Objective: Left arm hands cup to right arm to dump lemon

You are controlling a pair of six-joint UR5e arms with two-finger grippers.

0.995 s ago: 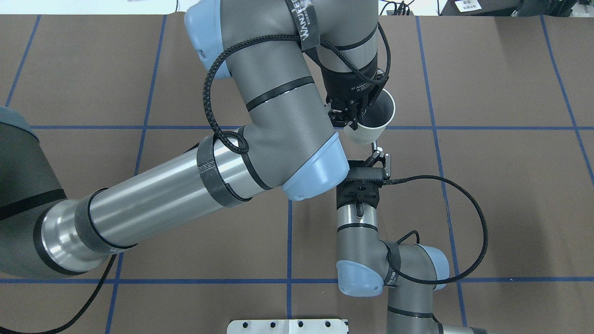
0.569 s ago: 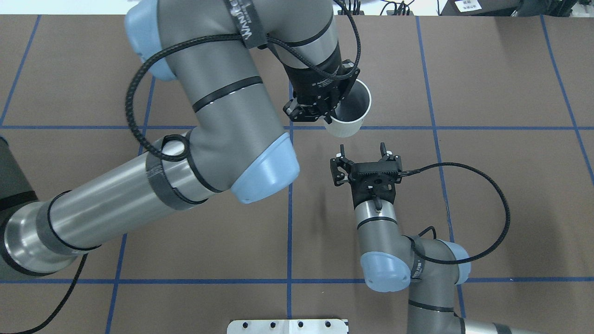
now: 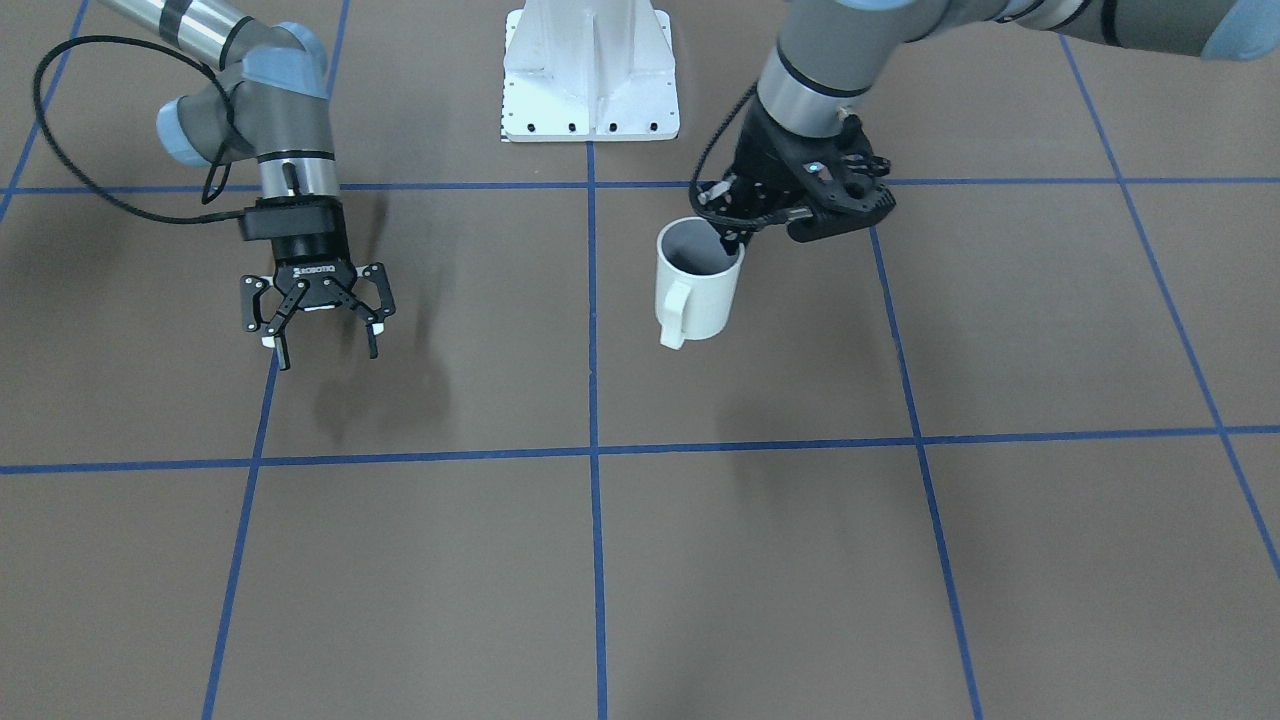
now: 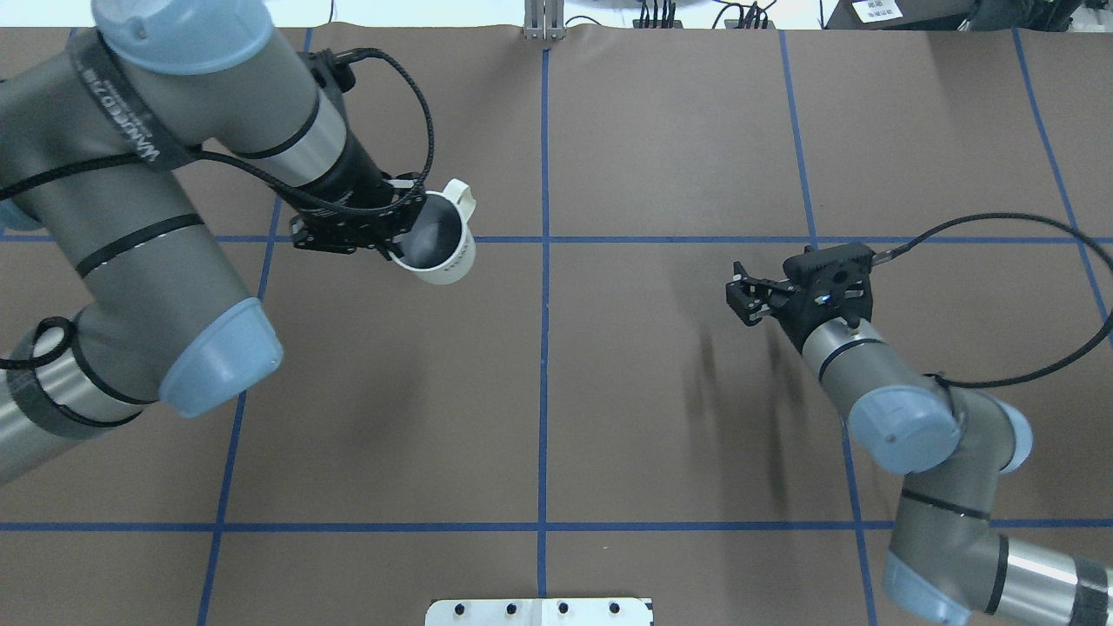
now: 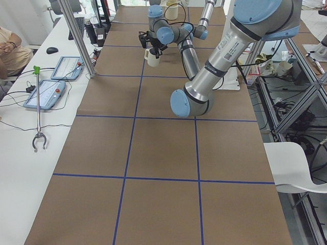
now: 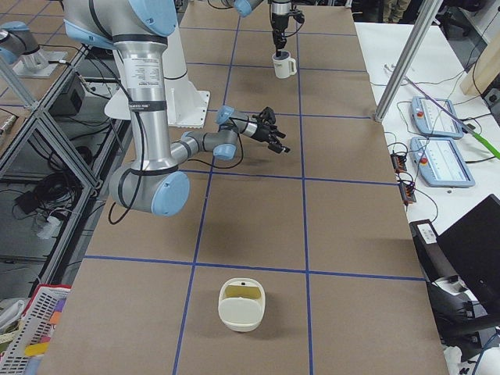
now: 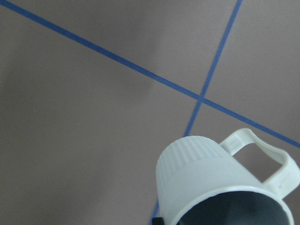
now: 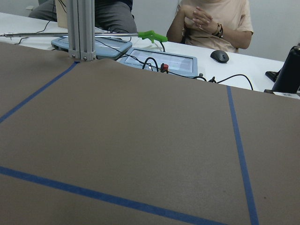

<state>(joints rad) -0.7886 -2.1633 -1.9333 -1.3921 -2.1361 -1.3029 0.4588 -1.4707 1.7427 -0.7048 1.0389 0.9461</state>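
The thick grey left arm with light-blue joint caps [image 4: 156, 217] enters from the left of the overhead view. Its black pincer [image 3: 730, 240] is clamped on the rim of the white ribbed mug with a chunky handle, the cup [image 3: 705, 295], with one finger inside the mouth and the other outside the wall. In the overhead view the cup [image 4: 443, 252] sits left of the centre blue line, across the upper horizontal line, with its dark grey inside facing up. In the front-facing view it hangs upright, the handle turned toward the lower left of the frame, and it looks lifted off the brown tabletop with a blue tape grid [image 3: 760, 560]. The left wrist view shows its ribbed wall and handle [image 7: 206, 173] from above.

The slimmer grey right arm [image 3: 290, 120] comes in from the upper left of the front-facing view. Its black ROBOTIQ-marked pincer [image 3: 326, 340] points more sideways than down with its thin fingers spread wide, and it holds nothing. It is well apart from the cup, in the other half of the tabletop.

A white metal base plate [image 3: 590, 80] stands at the top centre of the front-facing view. In the right wrist view a seated person in a beige top [image 8: 213, 23] has clasped hands behind a white desk with a black computer mouse [image 8: 219, 56].
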